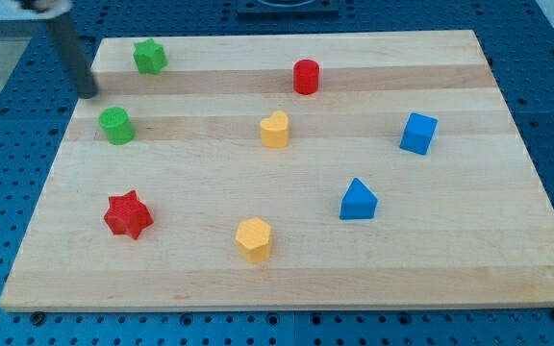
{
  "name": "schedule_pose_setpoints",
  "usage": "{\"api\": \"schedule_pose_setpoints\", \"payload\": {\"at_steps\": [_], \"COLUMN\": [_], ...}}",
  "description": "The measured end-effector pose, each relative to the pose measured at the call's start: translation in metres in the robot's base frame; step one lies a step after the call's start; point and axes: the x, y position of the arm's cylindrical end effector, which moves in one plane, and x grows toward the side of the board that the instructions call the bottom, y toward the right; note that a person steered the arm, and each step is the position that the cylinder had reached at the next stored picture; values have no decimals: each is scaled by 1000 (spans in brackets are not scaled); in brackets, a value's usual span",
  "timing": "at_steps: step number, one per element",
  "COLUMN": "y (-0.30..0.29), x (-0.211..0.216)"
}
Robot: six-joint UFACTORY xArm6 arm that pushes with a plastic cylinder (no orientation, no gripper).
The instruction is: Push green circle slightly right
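Note:
The green circle [116,126] sits near the left edge of the wooden board [508,240]. My tip [89,93] is at the board's left edge, up and to the left of the green circle, a short gap away and not touching it. The rod rises from the tip toward the view's top left. A green star [149,57] lies above the circle, near the top edge.
A red cylinder [306,76] is at top centre, a yellow heart [274,129] mid-board, a blue cube [418,133] at right, a blue triangle [358,200] lower right, a yellow hexagon [254,238] at bottom centre, a red star [128,214] at lower left.

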Motion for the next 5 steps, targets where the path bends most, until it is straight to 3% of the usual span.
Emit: {"api": "schedule_pose_setpoints", "payload": {"at_steps": [1, 2, 4, 5], "y": [37, 72, 99, 113], "x": [56, 83, 111, 99]}}
